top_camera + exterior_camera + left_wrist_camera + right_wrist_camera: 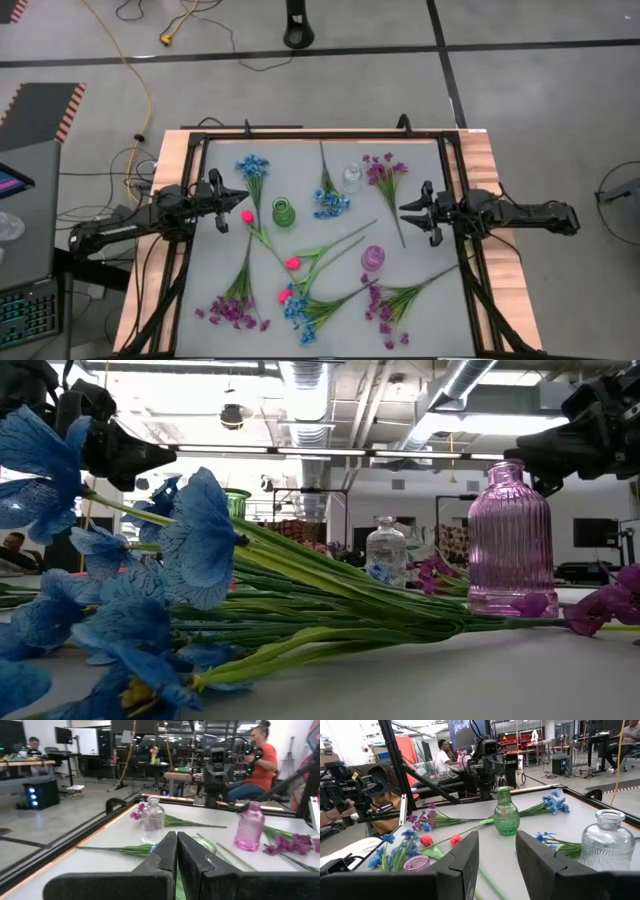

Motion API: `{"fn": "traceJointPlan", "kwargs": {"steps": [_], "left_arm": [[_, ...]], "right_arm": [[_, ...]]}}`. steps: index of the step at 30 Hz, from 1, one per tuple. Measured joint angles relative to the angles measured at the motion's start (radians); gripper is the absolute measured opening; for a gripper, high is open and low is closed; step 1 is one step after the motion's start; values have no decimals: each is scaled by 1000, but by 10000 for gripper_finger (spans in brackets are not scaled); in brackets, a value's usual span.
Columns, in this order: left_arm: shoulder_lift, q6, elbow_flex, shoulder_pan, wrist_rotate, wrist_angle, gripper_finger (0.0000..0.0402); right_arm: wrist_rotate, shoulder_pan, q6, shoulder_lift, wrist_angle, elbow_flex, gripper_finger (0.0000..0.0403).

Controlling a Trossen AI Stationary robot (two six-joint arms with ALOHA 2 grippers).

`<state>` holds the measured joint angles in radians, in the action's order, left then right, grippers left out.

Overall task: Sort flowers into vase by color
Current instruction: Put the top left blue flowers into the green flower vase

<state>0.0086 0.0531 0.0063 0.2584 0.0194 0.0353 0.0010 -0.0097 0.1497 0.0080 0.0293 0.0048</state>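
While flowers (300,270) lie mid-table, left hand (236,197) closed, right hand (408,209) open, both apart.

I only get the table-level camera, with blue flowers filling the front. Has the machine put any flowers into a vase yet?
Observer: No. From above, the green vase, clear vase and pink vase stand empty.
Operator: What are its two claws doing?
Observer: The left gripper is shut and the right gripper is open. Each is at its own side of the table, holding nothing.
Operator: Are there only blue and purple flowers?
Observer: No, three pink-red buds lie near the middle.
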Motion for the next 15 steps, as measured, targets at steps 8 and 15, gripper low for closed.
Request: {"fn": "traceJointPlan", "kwargs": {"steps": [8,15], "left_arm": [[0,97,0,0,180,24,52],[0,228,0,0,282,37,184]], "right_arm": [[-1,0,0,0,20,0,157],[-1,0,0,0,24,0,157]]}}
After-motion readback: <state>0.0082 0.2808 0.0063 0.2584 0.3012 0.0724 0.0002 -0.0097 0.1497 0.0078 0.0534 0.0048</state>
